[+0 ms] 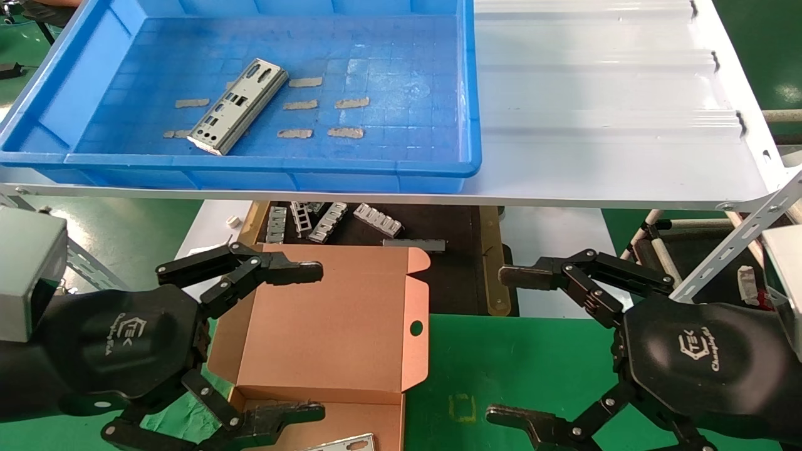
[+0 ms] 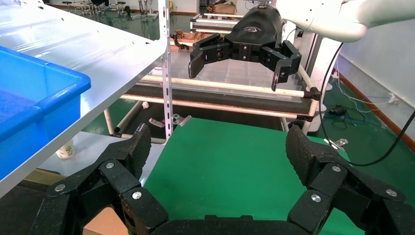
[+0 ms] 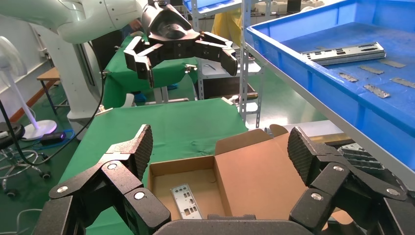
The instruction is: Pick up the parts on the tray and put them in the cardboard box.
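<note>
Tan cardboard, the cardboard box [image 1: 326, 351] lies open nearest you at 6 o'clock, one silver part [image 3: 185, 200] flat on its floor. Your left gripper [image 1: 294, 341] hangs over the box, jaws spread wide and empty. Your right gripper [image 1: 510, 347] sits at 4 o'clock, equally wide, holding nothing. Farther off at 11 o'clock, the blue tray [image 1: 438, 169] holds another part [image 1: 238, 106], lying aslant among beige tape strips [image 1: 348, 102].
</note>
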Robot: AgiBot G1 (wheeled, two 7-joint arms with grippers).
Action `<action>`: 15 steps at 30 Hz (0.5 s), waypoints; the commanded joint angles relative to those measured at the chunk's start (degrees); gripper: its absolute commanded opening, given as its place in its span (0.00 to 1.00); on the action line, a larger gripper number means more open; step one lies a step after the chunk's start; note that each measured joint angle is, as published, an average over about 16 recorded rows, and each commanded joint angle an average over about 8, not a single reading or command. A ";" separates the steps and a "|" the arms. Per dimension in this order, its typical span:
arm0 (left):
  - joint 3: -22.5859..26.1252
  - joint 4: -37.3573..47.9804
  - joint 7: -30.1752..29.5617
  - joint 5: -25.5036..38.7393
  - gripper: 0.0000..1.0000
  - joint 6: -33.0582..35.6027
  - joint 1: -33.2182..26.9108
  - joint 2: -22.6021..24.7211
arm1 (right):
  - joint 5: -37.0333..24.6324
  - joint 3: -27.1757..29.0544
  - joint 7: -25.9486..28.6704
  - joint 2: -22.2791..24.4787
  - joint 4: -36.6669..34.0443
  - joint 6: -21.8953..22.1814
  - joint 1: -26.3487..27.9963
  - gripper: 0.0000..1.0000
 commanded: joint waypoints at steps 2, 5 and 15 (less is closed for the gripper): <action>0.00 0.00 0.00 0.00 1.00 0.00 0.00 0.00 | 0.00 0.00 0.00 0.00 0.00 0.00 0.00 1.00; 0.00 0.00 0.00 0.00 1.00 0.00 0.00 0.00 | 0.00 0.00 0.00 0.00 0.00 0.00 0.00 1.00; 0.00 0.00 0.00 0.00 1.00 0.00 0.00 0.00 | -0.01 0.00 0.00 0.00 0.00 0.00 0.00 1.00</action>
